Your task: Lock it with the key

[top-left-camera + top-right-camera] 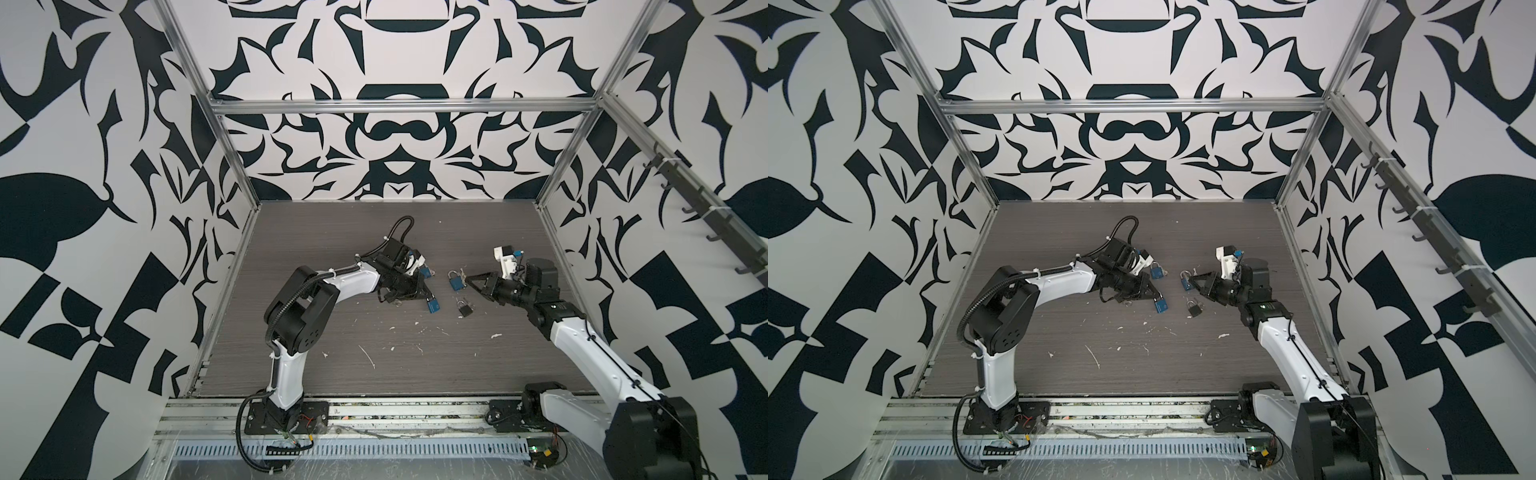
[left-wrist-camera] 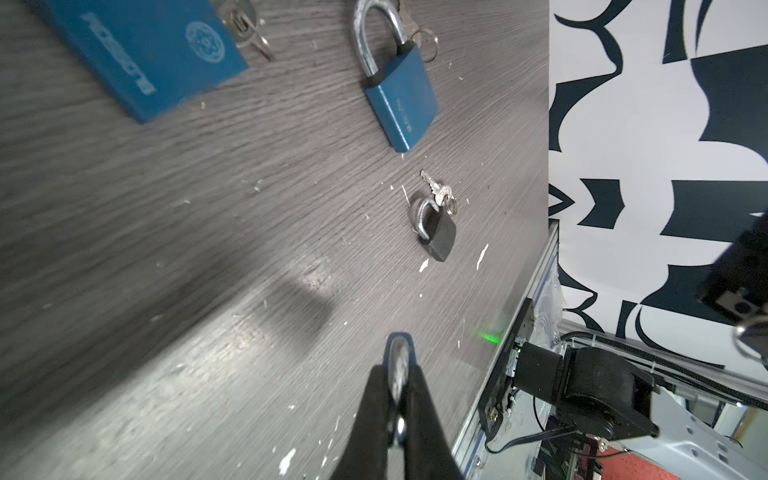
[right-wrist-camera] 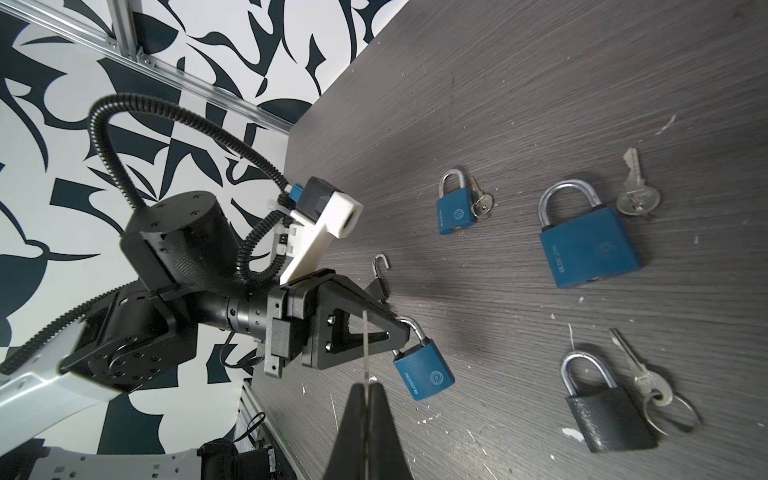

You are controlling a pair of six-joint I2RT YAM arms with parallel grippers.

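My left gripper (image 1: 423, 296) (image 2: 399, 374) is shut on the shackle of a small blue padlock (image 1: 433, 306) (image 3: 424, 372), which hangs just above the table; the left wrist view shows it end-on. My right gripper (image 1: 467, 279) (image 3: 365, 386) is shut on a thin silver key (image 3: 365, 353), whose blade sticks out past the fingertips, seen edge-on. In both top views the key's tip stays to the right of the held padlock, with a gap between them.
On the dark wood table (image 1: 374, 374) lie a larger blue padlock (image 1: 456, 282) (image 3: 588, 245) with its key (image 3: 636, 195), a black padlock (image 1: 464, 308) (image 3: 609, 411) with keys (image 3: 648, 386), and another blue padlock (image 1: 426, 272) (image 3: 455, 210). Patterned walls enclose three sides.
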